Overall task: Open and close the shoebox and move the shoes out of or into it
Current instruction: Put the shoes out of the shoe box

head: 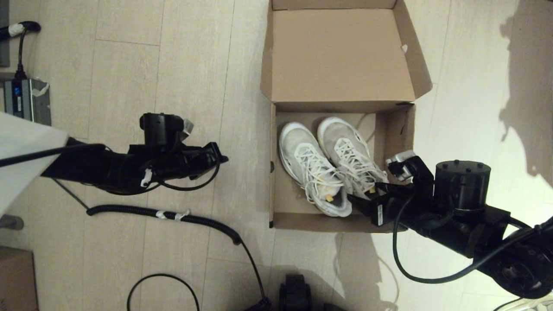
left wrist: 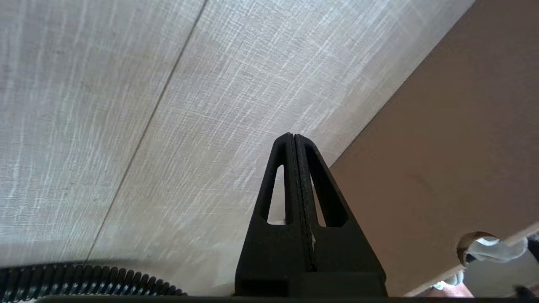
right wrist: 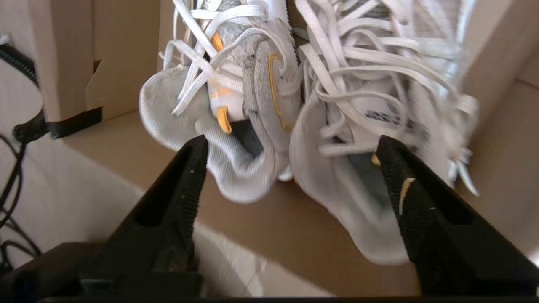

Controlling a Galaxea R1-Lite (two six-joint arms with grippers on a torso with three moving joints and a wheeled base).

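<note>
- shoebox (head: pixel 276 155) sits on the floor (head: pixel 129 65), lid folded back flat away from the robot; the opening step looks done.
- shoes (head: pixel 328 164) lie side by side inside the box, toes toward the lid hinge, heels toward the robot; neither is lifted.
- right gripper (head: pixel 367 196) reaches over the near right corner of the box, at the heel ends of the pair; jaws spread wide, holding nothing. in the right wrist view the two heel collars sit between and just beyond the fingertips (right wrist: pixel 191 168).
- left gripper (head: pixel 220 157) hangs over bare floor, left of the box and apart from it; jaws pressed together, empty. idle.
- judgement: either the pair is about to be taken out or has just been set in. cannot tell which. lid closing is left to do.
</note>
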